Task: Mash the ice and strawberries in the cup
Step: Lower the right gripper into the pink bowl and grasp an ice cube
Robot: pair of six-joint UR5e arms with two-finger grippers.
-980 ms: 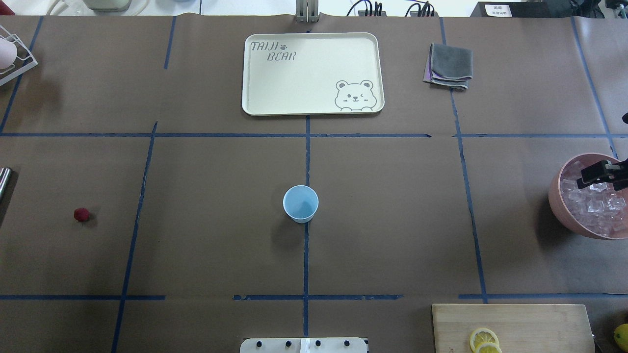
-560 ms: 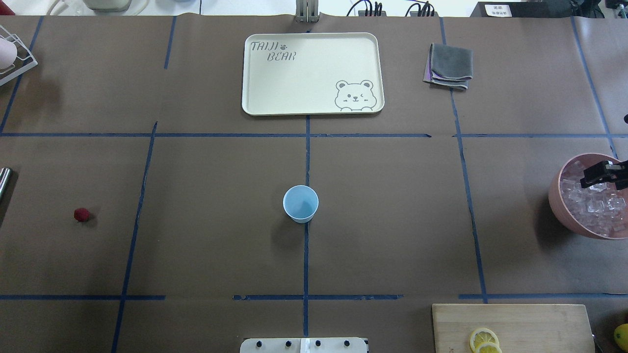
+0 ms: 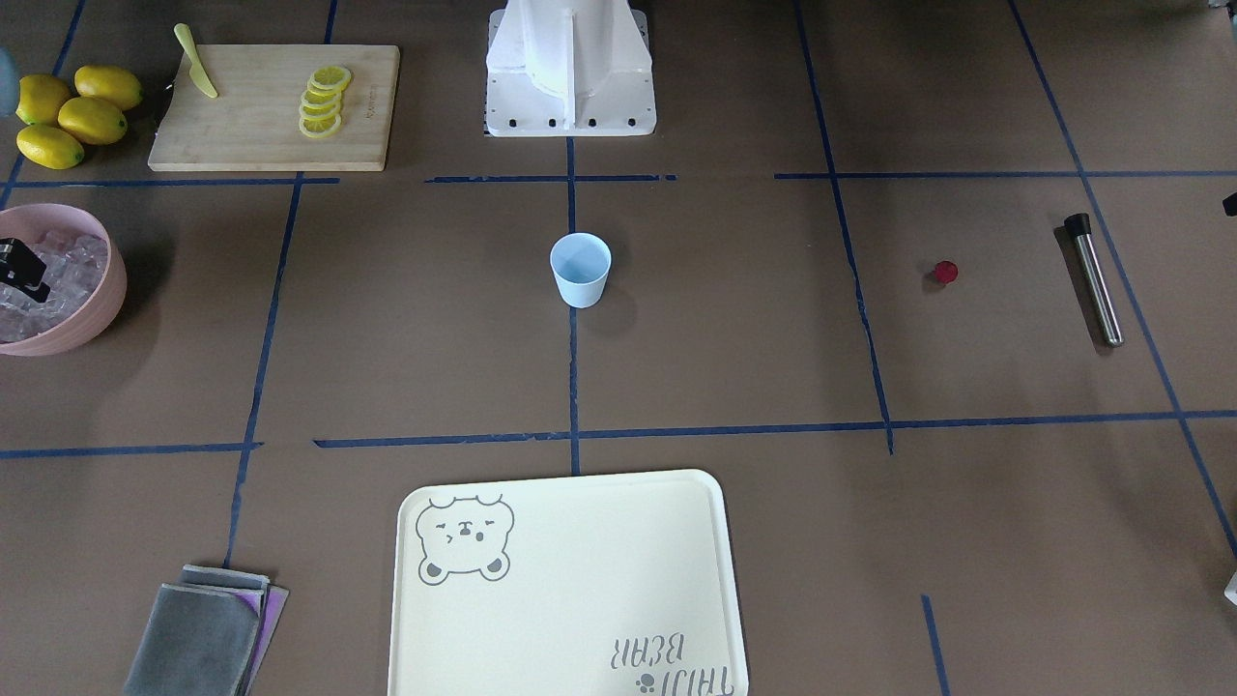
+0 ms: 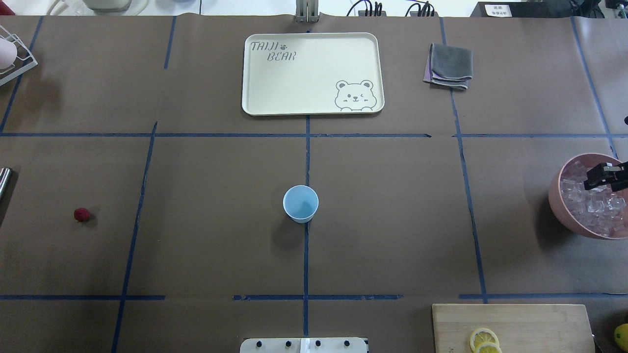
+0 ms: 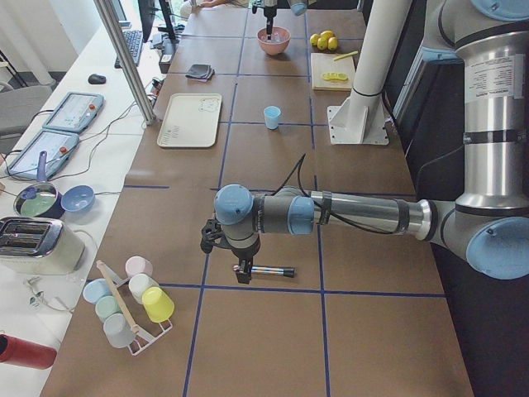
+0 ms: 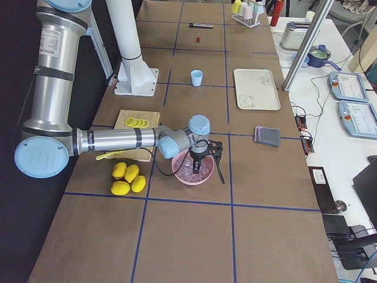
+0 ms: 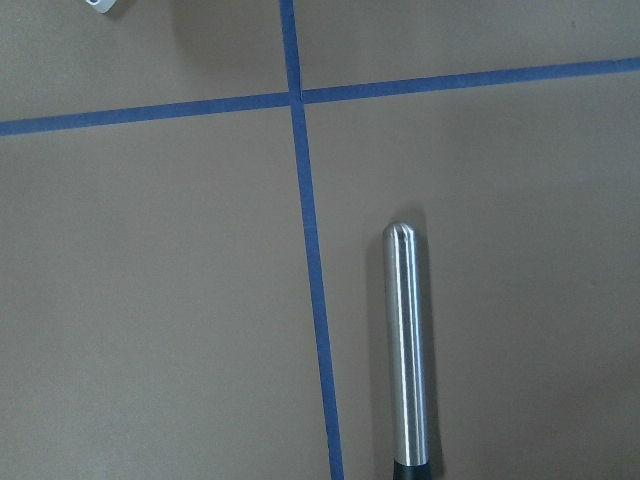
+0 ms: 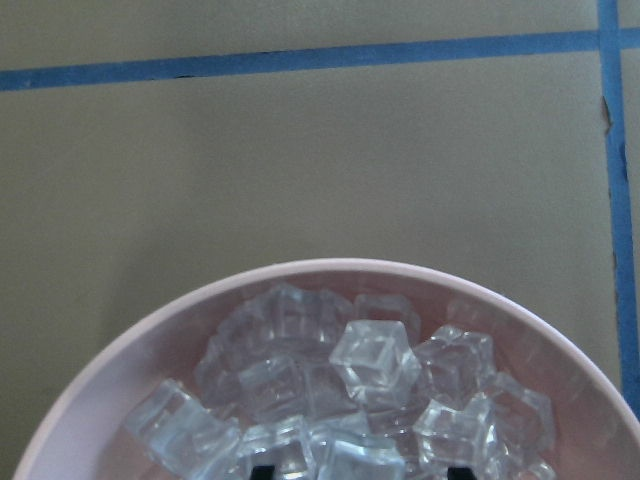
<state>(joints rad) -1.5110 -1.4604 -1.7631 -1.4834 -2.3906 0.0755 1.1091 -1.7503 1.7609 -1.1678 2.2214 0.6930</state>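
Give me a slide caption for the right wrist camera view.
Looking down into the pink bowl of clear ice cubes on the brown table with blue tape lines.

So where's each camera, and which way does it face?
Front-facing: across the table, facing the robot's base.
Overhead: behind the robot, looking down; right tool.
Left side: table's end, left arm near.
Right side: opposite end, right arm near.
Left wrist: down on metal rod.
Right wrist: down into ice.
All exterior views share the cup.
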